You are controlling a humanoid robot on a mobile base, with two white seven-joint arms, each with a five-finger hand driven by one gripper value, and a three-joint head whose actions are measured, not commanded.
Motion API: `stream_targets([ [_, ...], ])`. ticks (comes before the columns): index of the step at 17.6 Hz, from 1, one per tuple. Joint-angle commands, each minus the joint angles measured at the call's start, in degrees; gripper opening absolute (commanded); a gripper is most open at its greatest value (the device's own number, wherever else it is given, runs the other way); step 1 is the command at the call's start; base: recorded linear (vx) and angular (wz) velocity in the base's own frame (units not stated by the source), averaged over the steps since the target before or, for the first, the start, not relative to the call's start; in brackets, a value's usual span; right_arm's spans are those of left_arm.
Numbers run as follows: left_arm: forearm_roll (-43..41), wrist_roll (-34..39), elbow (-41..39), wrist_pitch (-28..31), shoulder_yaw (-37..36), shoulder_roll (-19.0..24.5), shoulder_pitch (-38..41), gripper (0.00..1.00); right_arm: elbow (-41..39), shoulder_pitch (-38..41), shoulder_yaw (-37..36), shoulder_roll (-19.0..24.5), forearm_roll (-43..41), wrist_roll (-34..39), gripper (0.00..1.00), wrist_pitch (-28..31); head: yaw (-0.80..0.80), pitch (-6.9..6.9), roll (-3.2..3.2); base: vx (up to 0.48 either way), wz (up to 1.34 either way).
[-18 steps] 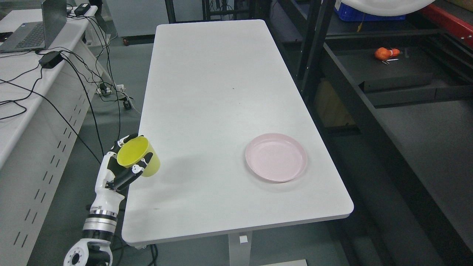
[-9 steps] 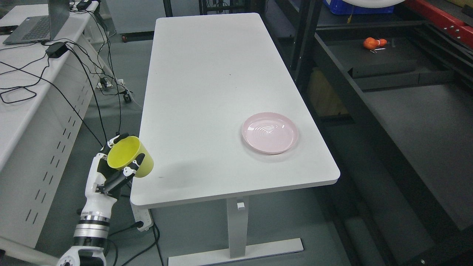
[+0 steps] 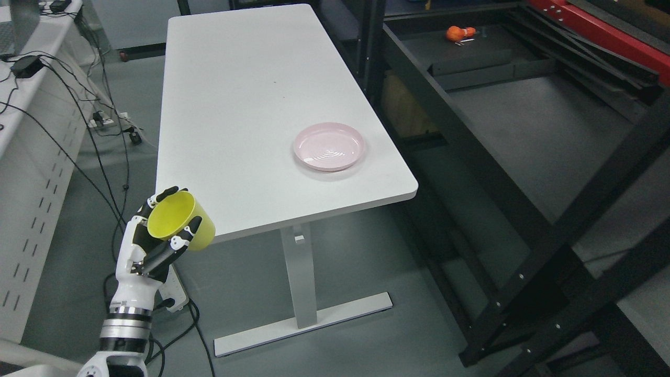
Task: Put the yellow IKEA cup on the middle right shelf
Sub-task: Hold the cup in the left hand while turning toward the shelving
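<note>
A robot's left hand [image 3: 157, 238] enters from the lower left, its fingers wrapped around a yellow cup [image 3: 180, 221], thumb across the front. The cup is held in the air, tilted so its open mouth faces up and toward the camera, just off the near left corner of a white table [image 3: 251, 94]. A pink plate [image 3: 328, 146] sits on the table near its right edge. To the right stands a dark metal shelf unit [image 3: 523, 120] with wide, mostly bare levels; a small orange object [image 3: 456, 33] lies far back on one. The right hand is out of view.

The step in hand looks like the carry — cup already gripped, not yet at the shelf. The next move likely calls for swinging the cup rightward, well past the table, onto the shelf's middle level and setting it upright.
</note>
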Motion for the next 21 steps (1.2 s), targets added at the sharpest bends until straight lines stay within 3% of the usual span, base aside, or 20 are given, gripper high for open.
stream_targets([
  [1,0.40,0.00,-1.11,0.12,-0.31,0.97,0.12,0.01,0.00,0.78,0.97,-1.00,-1.41,0.05,0.99,0.04,0.00,0.00,0.00,-0.281,-0.54],
  [13,0.49,0.00,-1.02,-0.15,-1.54,0.97,0.03,0.01,0.00,0.78,0.97,-1.00,-1.41,0.05,0.99,0.04,0.00,0.00,0.00,-0.272,-0.79],
  [21,1.54,0.08,-1.11,-3.57,-6.28,0.97,0.47,0.01,0.00,0.78,0.97,-1.00,-1.41,0.05,0.99,0.04,0.00,-0.01,0.00,-0.104,-1.01],
])
